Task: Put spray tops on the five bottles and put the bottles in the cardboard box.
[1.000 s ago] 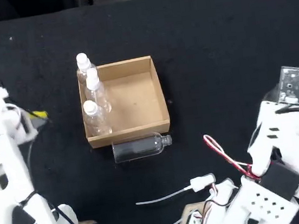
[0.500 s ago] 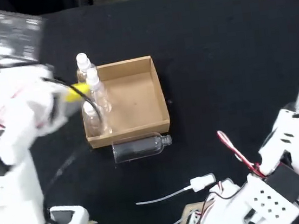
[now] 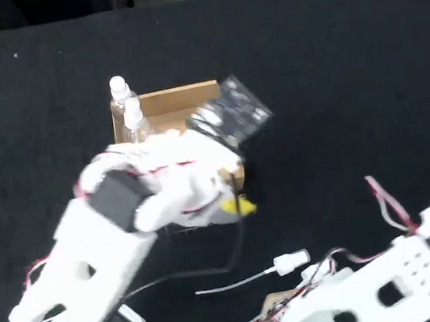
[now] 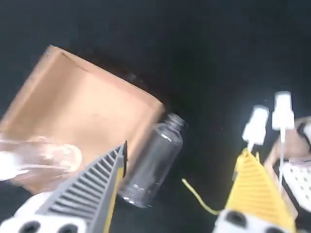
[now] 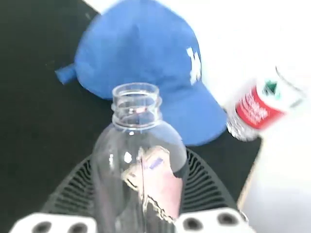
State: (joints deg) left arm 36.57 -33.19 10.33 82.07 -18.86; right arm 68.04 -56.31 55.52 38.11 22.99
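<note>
Between the right tool's (image 5: 141, 199) ribbed fingers (image 5: 70, 194) sits a clear plastic bottle (image 5: 136, 141).

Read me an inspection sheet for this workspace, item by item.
Surface: black table.
Job's things: cardboard box with three capped bottles at its left wall; uncapped lying bottle beside the box; loose spray top on the table.
Clutter: nothing seen.
Grippers: left gripper open over the lying bottle; right gripper shut on an uncapped held bottle.
Cables: black cable by the left arm; red wires on the right arm.
Surroundings: blue cap, red-labelled bottle.
</note>
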